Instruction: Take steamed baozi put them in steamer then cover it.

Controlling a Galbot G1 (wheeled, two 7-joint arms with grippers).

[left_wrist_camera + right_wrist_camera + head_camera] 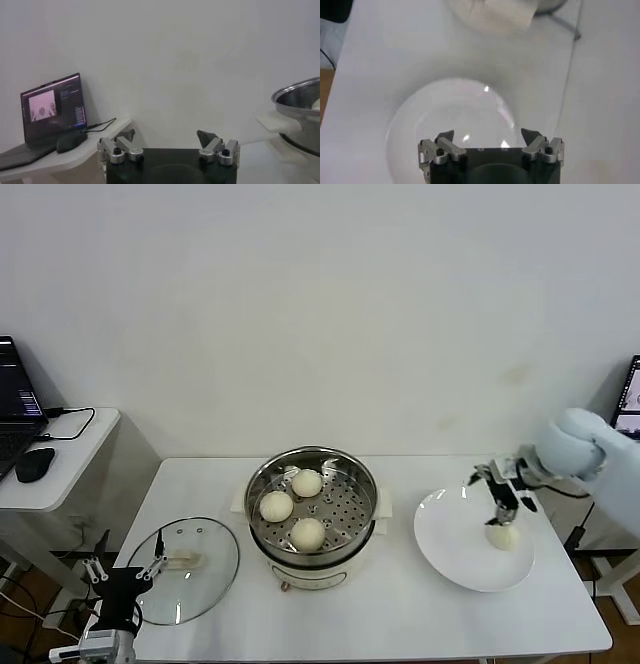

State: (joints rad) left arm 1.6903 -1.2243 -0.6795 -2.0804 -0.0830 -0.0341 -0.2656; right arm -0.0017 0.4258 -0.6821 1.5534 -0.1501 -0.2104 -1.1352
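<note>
Your right hand [503, 509] is moving, spread, well above the last steamed baozi [502, 535], which sits at about 3 o'clock on the white plate [450, 544]; the right wrist view shows the fingers [445, 137] parted with plate beneath and no bun between them, so nothing is gripped yet. You are on the fourth pick, by my reading: three buns already lie on the perforated tray of the steamer [312, 504], which stands at the plate's 9 o'clock on the bench [400, 614]. Next, you need to lower straight down and close gently around the bun. The cover [185, 569] lies flat at the steamer's 8 o'clock, with your left hand [125, 569], also spread, idle at its near edge.
</note>
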